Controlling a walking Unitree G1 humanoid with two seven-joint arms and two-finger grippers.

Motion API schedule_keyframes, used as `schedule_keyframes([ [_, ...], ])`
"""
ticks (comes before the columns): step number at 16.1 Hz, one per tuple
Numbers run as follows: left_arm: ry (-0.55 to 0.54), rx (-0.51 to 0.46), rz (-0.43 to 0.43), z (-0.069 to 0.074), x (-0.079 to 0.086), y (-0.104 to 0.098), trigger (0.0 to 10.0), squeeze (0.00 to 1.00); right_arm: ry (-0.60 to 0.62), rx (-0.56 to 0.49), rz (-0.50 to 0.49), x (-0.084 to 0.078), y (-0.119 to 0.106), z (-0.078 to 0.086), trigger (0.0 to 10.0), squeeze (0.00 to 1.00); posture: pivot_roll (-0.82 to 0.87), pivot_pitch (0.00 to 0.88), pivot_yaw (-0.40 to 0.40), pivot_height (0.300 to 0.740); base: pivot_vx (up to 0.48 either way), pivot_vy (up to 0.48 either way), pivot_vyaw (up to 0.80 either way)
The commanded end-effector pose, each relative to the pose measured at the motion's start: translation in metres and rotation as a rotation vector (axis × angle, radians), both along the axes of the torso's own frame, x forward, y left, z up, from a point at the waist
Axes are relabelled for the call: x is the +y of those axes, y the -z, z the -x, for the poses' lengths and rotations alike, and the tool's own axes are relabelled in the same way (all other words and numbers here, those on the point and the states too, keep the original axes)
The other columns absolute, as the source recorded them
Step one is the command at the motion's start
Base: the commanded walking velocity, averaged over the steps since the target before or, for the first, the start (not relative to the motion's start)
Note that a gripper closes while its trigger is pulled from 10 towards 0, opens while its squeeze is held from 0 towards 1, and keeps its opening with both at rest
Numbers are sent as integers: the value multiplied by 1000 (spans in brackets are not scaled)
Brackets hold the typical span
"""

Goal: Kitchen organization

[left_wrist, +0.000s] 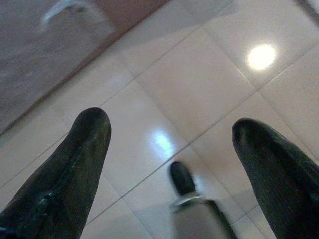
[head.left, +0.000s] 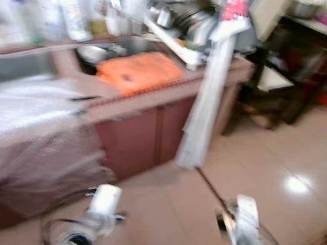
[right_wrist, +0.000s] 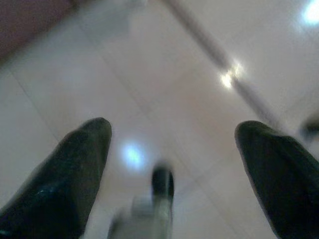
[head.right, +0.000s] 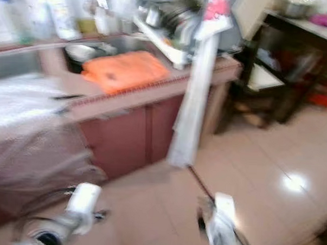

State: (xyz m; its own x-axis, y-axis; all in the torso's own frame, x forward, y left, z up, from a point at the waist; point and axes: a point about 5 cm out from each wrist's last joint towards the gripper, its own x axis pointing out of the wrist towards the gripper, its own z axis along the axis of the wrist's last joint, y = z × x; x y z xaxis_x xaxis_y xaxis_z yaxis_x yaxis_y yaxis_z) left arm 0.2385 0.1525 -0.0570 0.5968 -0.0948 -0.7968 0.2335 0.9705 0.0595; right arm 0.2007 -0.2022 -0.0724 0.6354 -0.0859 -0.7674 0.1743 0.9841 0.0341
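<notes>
Head views: a blurred kitchen, with a reddish counter (head.left: 153,100) across the upper left carrying one orange cloth (head.left: 137,71); the bottles behind are too smeared to count. Pale floor tiles (head.left: 270,160) lie open at lower right.

Left wrist view: left gripper (left_wrist: 169,134) spread wide above the tiles, holding nothing.

Right wrist view: right gripper (right_wrist: 172,134) likewise wide and holding nothing.

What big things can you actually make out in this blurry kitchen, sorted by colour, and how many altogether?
Orange: 1, the orange cloth on the counter.
White: 1, the long white cloth hanging down to the floor.
Red-brown: 1, the cabinet under the counter.
Black: 2, the open left gripper and right gripper, over the tiled floor.
Total: 5.
</notes>
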Motion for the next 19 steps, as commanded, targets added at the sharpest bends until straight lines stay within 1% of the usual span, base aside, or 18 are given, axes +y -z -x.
schedule_keyframes([
  [1,9,41,2,10,5,6,10000,0,-2,38,-13,10,9,16,10000,0,-100,0,49,740,0,0,0],
  [2,9,45,1,12,7,7,10000,0,-22,55,-22,14,12,20,10000,0,-96,0,47,740,0,0,0],
  [3,13,51,9,14,8,8,10000,0,-17,57,-40,16,13,21,10000,0,-94,0,46,740,0,0,0],
  [5,11,62,-2,18,13,10,10000,0,-6,49,-45,15,12,20,10000,0,-95,0,51,740,0,0,0],
  [6,18,55,-21,20,17,11,10000,0,-10,40,-46,14,12,19,10000,0,-97,0,55,740,0,0,0],
  [7,13,20,-29,18,19,10,10000,0,6,19,-44,12,9,15,10000,0,-100,0,60,740,0,0,0],
  [8,-25,-34,-29,11,23,5,10000,0,0,-39,-30,8,2,4,10000,0,-106,0,67,740,0,0,0],
  [9,-64,-65,1,5,23,0,10000,0,9,-85,-35,6,-4,-6,10000,0,-106,0,67,740,0,0,0],
  [10,-102,-134,67,-13,23,-13,10000,0,17,-195,-30,-1,-21,-28,10000,0,-105,0,72,740,0,0,0],
  [11,-117,-164,98,-20,24,-19,10000,0,-11,-246,-4,-3,-29,-38,10000,0,-102,0,70,740,0,0,0],
  [12,-122,-203,129,-28,26,-25,10000,0,-4,-289,-16,-5,-36,-46,10000,0,-97,0,65,740,0,0,0],
  [13,-121,-245,152,-34,27,-32,10000,0,-5,-319,-18,-7,-41,-51,10000,0,-87,0,55,740,0,0,0],
  [14,-87,-311,155,-43,31,-42,10000,0,2,-371,-34,-9,-48,-57,10000,0,-75,0,44,740,0,0,0],
  [15,-74,-359,158,-45,33,-47,10000,0,-18,-418,-40,-10,-54,-61,10000,0,-59,0,27,740,0,0,0],
  [16,-62,-405,160,-47,34,-51,10000,0,-31,-452,-45,-10,-57,-63,10000,0,-51,0,22,740,0,0,0],
  [17,-28,-479,155,-48,34,-57,10000,0,-43,-523,-57,-9,-65,-65,10000,0,-44,0,18,740,0,0,0],
  [18,18,-546,186,-48,30,-65,10000,0,-72,-593,-44,-8,-74,-64,10000,0,-39,0,14,740,0,0,0],
  [19,88,-643,227,-44,22,-76,10000,0,-108,-654,-25,-9,-84,-57,10000,0,-43,0,15,740,0,0,0],
])
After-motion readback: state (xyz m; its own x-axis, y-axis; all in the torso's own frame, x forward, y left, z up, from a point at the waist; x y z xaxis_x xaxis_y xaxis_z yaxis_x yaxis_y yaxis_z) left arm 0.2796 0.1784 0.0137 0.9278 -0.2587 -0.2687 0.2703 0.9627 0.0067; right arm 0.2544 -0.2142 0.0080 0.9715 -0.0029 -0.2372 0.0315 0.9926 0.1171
